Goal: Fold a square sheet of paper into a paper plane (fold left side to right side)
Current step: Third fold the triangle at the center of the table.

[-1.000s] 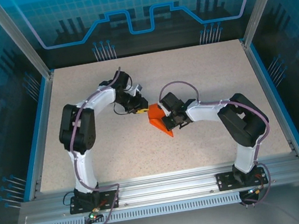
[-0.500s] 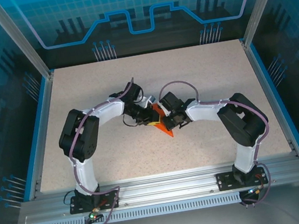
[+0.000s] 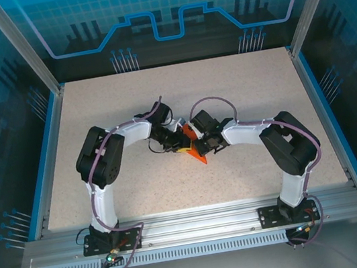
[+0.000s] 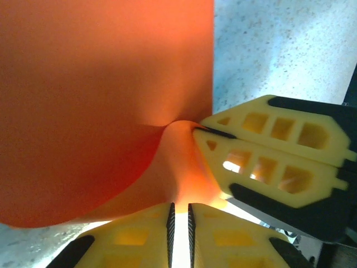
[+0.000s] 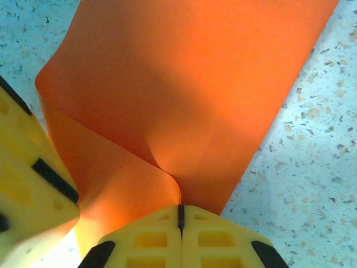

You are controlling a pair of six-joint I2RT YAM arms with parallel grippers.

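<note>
Both arms reach in to the middle of the speckled worktop point(image 3: 239, 90), and their tools meet over the orange sheet of paper point(image 3: 200, 157). From above, the left tool point(image 3: 180, 146) comes at the sheet from the left and the right tool point(image 3: 197, 146) from the right, the two almost touching. A pointed orange corner sticks out towards the near edge, just below them.

In the right wrist view, the right tool point(image 5: 180, 207) has its yellow fingers pressed flat together on the near edge of the paper point(image 5: 189, 84). The sheet is doubled over there: an upper layer curls down into the pinch and a second layer spreads out to the left beneath it. The far part of the sheet lies flat on the worktop point(image 5: 301, 167). One yellow finger point(image 5: 33, 167) of the left tool stands at the left, right against the curled fold.

In the left wrist view, the left tool point(image 4: 179, 207) is narrow, with only a thin bright slit between its pads. The buckled edge of the paper point(image 4: 100, 84) comes down to its tips, but I cannot tell whether it is actually gripped. The right tool point(image 4: 202, 129) bites the same buckle from the right, its fingers closed on the paper, with bare worktop point(image 4: 279, 44) behind it.
</note>
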